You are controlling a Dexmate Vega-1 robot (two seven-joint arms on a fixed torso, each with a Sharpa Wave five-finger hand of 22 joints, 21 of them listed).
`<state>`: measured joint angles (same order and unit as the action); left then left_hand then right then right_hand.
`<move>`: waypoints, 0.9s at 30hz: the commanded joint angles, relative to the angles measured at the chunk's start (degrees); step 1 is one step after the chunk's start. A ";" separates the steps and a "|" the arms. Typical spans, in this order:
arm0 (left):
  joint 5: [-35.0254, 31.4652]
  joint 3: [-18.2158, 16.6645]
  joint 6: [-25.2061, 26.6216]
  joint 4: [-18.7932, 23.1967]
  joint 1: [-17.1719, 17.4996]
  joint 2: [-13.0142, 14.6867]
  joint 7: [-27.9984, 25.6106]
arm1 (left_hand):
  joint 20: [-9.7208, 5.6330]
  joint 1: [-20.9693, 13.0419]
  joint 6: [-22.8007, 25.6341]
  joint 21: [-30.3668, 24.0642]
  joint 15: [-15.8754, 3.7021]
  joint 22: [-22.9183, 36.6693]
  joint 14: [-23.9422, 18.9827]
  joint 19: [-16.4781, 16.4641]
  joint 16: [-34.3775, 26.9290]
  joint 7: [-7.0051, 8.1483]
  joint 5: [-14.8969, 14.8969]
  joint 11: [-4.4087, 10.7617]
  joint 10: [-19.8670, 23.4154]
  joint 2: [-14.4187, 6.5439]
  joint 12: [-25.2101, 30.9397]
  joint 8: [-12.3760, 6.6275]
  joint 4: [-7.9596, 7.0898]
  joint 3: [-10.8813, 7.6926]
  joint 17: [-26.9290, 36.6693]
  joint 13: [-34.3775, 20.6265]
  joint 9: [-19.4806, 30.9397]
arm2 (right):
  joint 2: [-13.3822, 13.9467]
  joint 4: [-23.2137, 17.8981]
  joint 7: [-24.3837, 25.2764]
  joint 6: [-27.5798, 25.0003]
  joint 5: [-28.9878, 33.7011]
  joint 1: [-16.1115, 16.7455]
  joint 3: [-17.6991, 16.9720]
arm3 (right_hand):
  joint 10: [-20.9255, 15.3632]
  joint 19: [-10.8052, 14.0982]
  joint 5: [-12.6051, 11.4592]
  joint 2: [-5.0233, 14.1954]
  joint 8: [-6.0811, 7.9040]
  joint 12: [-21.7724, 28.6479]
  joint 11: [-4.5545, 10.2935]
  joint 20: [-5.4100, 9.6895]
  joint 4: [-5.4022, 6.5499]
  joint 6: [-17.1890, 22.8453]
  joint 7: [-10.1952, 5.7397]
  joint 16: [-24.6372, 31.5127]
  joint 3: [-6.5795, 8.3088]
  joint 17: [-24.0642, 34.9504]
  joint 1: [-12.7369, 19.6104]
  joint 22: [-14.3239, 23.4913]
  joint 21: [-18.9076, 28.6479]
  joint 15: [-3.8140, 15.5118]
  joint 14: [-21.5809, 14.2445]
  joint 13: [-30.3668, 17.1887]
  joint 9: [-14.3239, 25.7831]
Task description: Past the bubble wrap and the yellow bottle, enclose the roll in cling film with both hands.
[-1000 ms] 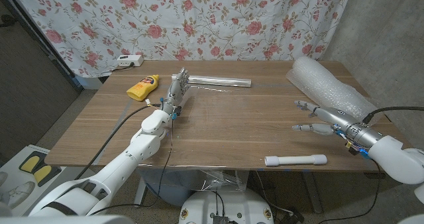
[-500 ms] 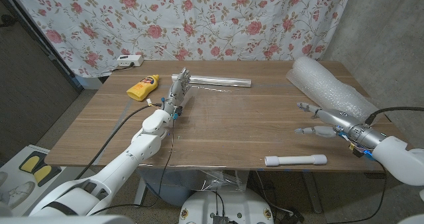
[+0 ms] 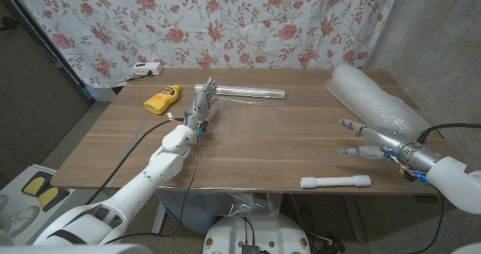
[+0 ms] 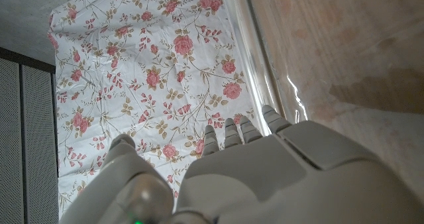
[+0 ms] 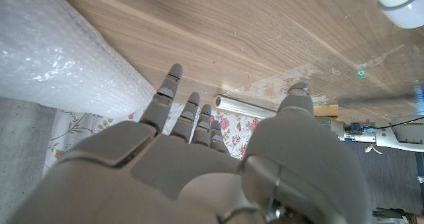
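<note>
Roll: white roll (image 3: 334, 182) lies at lower right near the table's front edge; a clumsy push could send it off.
Right hand: right hand (image 3: 368, 142) hovers mid-right, fingers spread, holding nothing.
Left hand: left hand (image 3: 201, 104), upper centre, at the cling film (image 3: 244, 92); grip unclear, and film could tear.

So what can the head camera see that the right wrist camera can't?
Only the head view clearly shows the yellow bottle near the far left of the table, and the left hand at the end of the cling film roll.

Only the right wrist view gives a close look along the back of the right hand, fingers spread and holding nothing.

Both include the bubble wrap, the cling film roll, the white tube and the wooden table.
</note>
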<state>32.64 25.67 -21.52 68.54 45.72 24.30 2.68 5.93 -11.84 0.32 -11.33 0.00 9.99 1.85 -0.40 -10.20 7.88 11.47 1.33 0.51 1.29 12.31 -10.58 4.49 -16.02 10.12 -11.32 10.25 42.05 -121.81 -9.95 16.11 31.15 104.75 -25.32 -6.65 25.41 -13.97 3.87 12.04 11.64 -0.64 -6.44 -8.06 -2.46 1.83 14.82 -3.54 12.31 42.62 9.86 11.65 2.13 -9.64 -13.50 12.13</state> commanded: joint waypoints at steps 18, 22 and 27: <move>0.03 -0.49 0.34 1.51 1.05 0.96 -0.74 | -0.19 0.47 0.34 0.21 0.12 0.17 0.09 0.12 -0.58 -0.05 0.38 0.18 0.56 0.03 0.27 -0.23 0.11 0.18 0.20 -0.13 0.09 | -2.22 -0.51 -3.03 1.87 2.70 1.44 -1.33 | -0.45 -1.47 -0.09 -0.36 0.60 0.30 0.61 0.55 -0.06 1.65 -2.11 -0.88 0.55 0.19 1.04 0.02 -0.83 3.25 1.83 0.01 0.05; -0.29 -0.22 0.54 1.53 1.03 0.87 -0.94 | -0.20 0.49 0.29 0.21 0.11 0.17 0.08 0.12 -0.58 -0.04 0.39 0.15 0.60 0.01 0.28 -0.21 0.12 0.19 0.20 -0.13 0.09 | -2.48 -0.68 -3.10 1.85 3.07 1.94 -1.51 | -0.59 -1.47 -0.09 -0.42 0.62 0.36 0.63 0.57 -0.05 1.75 -2.02 -0.87 0.55 0.17 1.08 0.02 -0.82 3.25 1.76 0.01 0.03; 0.13 -0.41 0.25 1.40 1.09 0.77 -0.62 | -0.22 0.51 0.25 0.20 0.09 0.17 0.15 0.11 -0.54 0.00 0.40 0.23 0.59 -0.02 0.28 -0.19 0.13 0.22 0.20 -0.13 0.09 | -2.88 -1.27 -3.33 1.74 3.82 2.78 -1.97 | -1.29 -1.39 -0.09 -0.44 0.88 0.62 1.60 0.57 0.04 2.56 -3.29 -0.76 0.61 0.18 1.15 0.01 -0.76 3.43 1.44 0.03 -0.03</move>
<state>32.49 25.32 -21.15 70.00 46.63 25.11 1.83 5.93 -11.84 0.32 -11.33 0.00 9.99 1.85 -0.40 -10.20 7.87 11.47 1.56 0.73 1.29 12.31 -10.58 4.50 -16.03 10.13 -11.32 10.25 39.90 -122.56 -12.86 17.80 33.70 106.35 -26.78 -7.27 24.09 -13.96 3.34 12.38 11.88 0.47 -5.73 -7.89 -0.27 -0.94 13.97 -3.38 12.40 43.14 9.87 11.14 2.03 -8.10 -13.29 11.98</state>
